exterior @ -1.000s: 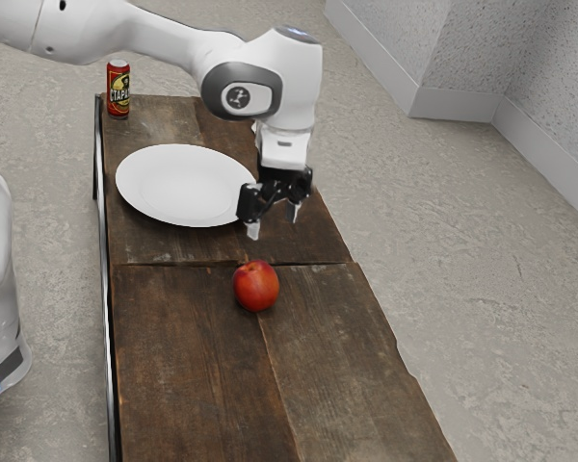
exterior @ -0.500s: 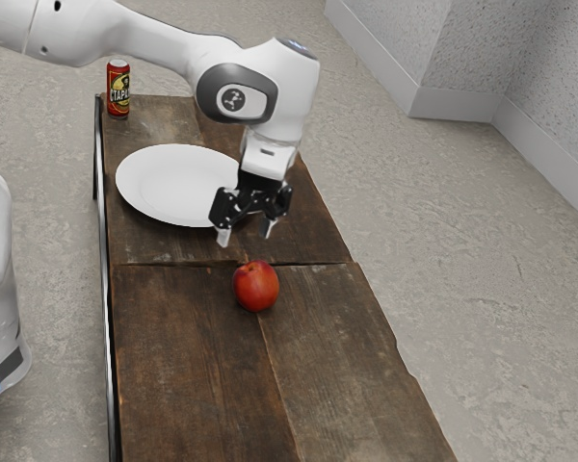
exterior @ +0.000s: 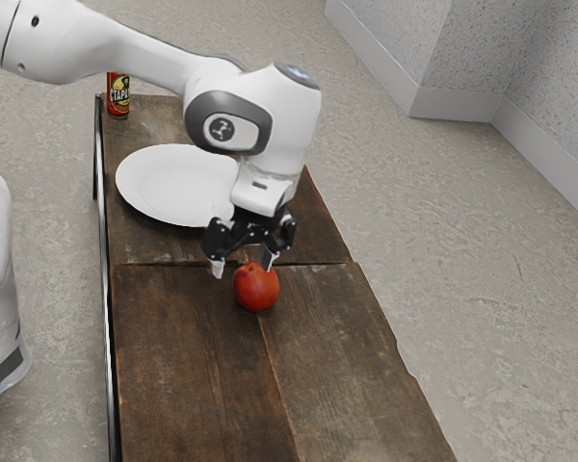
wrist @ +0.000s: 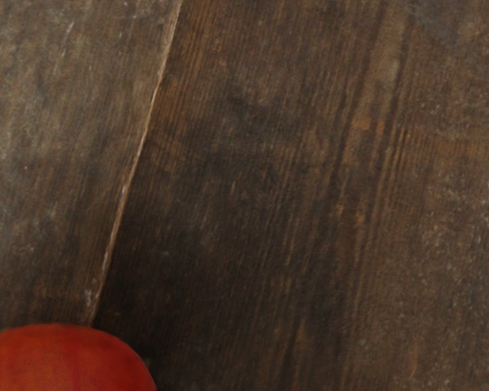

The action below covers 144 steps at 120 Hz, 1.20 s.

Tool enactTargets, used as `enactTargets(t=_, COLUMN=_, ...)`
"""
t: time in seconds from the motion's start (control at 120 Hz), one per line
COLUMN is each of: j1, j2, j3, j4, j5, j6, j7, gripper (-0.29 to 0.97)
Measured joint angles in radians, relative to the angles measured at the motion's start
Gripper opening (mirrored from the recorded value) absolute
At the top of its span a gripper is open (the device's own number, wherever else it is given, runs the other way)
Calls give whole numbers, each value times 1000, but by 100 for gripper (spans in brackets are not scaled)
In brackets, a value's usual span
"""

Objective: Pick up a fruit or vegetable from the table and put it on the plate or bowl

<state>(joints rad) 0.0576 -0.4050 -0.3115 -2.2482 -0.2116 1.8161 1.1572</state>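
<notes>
Just above the apple (exterior: 256, 288) our gripper (exterior: 243, 267) hangs from the bent arm, fingers spread, gripping nothing. We count one apple on the table (exterior: 202, 385), one plate (exterior: 173, 183) beyond the apple, one can (exterior: 118, 94) farther still

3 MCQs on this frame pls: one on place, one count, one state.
1. Where is the red fruit?
A) on the plate
B) on the table, right below the jaws
C) on the floor
2. How many plates are on the table?
A) one
B) two
C) three
3. The jaws are:
A) shut on the fruit
B) open
C) shut and empty
Key: 1 B, it sits on the wood under the jaws; 2 A, a single white plate shows; 3 B, they stand spread just above the fruit.
</notes>
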Motion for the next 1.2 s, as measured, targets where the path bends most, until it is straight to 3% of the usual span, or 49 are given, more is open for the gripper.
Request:
enactTargets(t=0.392, j1=14, j2=9, j3=-11, j4=-87, j5=95, j6=210, j7=-44, gripper=67)
enactTargets(t=1.2, j1=55, j2=90, j3=-8, j4=-156, j5=106, j6=384, j7=-100, gripper=67)
